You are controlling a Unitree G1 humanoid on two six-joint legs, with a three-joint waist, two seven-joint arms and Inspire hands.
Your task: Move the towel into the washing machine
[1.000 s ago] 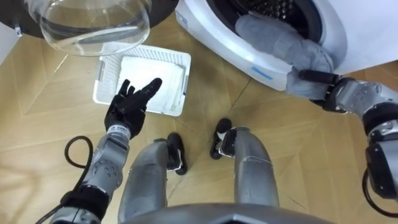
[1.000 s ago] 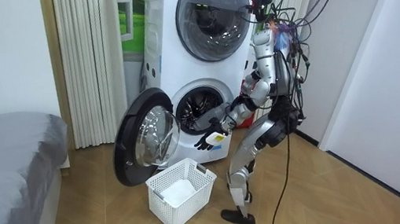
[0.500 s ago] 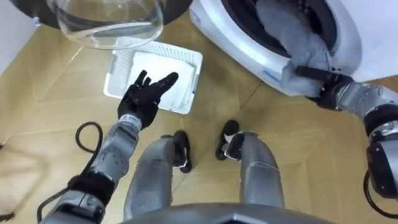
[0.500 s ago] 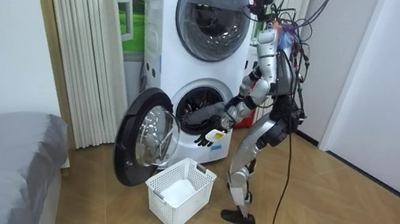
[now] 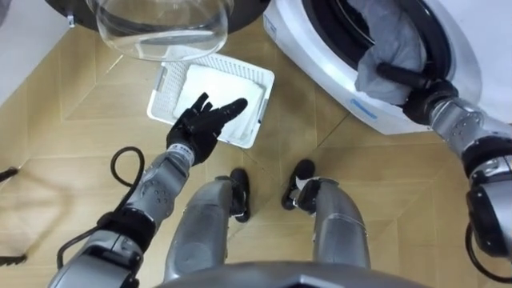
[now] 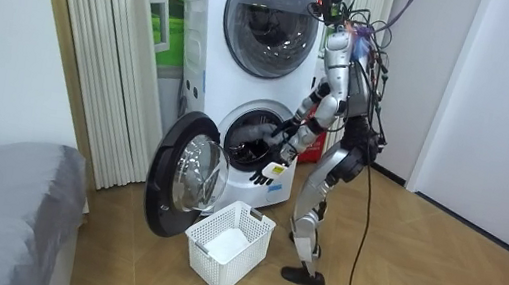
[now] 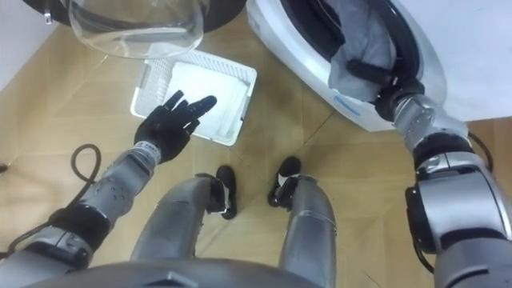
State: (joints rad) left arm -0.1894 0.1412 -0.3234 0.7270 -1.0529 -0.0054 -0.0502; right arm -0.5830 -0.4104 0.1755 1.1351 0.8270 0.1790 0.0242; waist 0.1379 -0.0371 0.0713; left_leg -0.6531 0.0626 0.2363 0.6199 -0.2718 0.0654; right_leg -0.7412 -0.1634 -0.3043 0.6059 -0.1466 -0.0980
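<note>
Robot stands facing the washing machine (image 5: 320, 60), door open. Grey towel (image 5: 396, 44) lies in the drum mouth, draped over its rim. Right hand (image 5: 410, 80) grips the towel. Left hand (image 5: 204, 124) is spread flat above the white basket (image 5: 164, 96).

The right hand (image 5: 410, 82) grips the grey towel (image 5: 390, 44), still draped over the rim of the washing machine (image 5: 320, 60), upper right

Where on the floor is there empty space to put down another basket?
Bare floor lies left of the white basket, with a narrower strip between basket and washing machine. The drum mouth is crowded: the grey towel and right hand are there.
</note>
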